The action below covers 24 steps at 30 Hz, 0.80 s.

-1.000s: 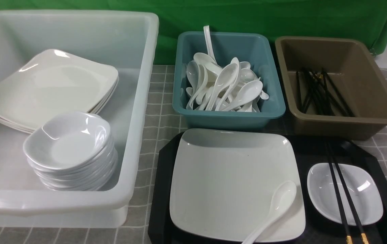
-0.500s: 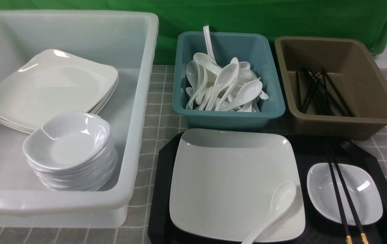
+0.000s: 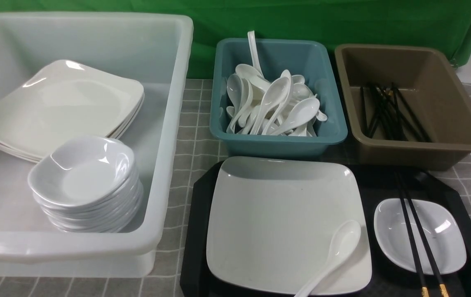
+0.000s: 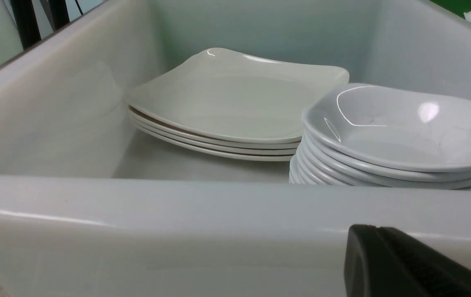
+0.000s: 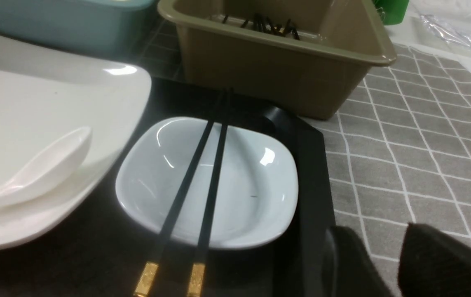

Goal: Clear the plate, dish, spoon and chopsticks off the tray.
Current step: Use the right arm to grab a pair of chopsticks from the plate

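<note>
Right gripper [image 5: 377, 251], parted and empty at lower right, and clenched left gripper [image 4: 383, 264] haven't moved; tray [image 3: 196, 231] remains fully loaded.

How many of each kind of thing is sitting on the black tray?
Large flat white square plate: 1
Small bluish-white shallow dish: 1
White glossy soup spoon: 1
Thin black chopsticks with gold bands: 2
Total: 5

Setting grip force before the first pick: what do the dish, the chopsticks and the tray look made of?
Dish: glossy bluish-white with sharp highlights; glazed ceramic or melamine, the look leaves it open.
Chopsticks: smooth black sticks with gold-coloured bands at the thick ends; probably plastic or lacquered wood.
Tray: black, mostly matte, with a moulded raised rim and cut-off corners; likely plastic.
</note>
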Each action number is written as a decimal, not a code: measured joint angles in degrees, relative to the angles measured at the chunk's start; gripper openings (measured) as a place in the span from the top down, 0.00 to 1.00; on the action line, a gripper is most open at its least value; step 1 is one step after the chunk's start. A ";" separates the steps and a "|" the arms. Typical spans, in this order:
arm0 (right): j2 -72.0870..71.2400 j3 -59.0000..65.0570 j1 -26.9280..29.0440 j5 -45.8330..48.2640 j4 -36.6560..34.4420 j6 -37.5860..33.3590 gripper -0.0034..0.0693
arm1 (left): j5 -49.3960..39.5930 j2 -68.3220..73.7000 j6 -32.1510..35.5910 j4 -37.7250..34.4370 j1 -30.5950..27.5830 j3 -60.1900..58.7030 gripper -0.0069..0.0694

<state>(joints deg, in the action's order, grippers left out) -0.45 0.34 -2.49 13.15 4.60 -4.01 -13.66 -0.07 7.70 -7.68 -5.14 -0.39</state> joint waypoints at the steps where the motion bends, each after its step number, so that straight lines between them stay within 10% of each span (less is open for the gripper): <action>1: 0.00 0.00 0.00 0.00 0.00 0.00 0.62 | 0.00 0.00 0.00 0.00 0.00 0.00 0.90; 11: 0.00 0.00 0.00 0.00 0.00 0.00 0.62 | 3.60 0.00 -0.23 -0.44 0.00 0.00 0.90; 24: 0.00 0.00 0.00 0.00 0.00 0.00 0.62 | 19.36 0.00 -17.28 -23.06 0.00 0.39 0.90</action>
<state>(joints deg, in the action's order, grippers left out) -0.45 0.34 -2.49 13.15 4.60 -4.01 5.69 -0.07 -9.59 -30.73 -5.14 0.00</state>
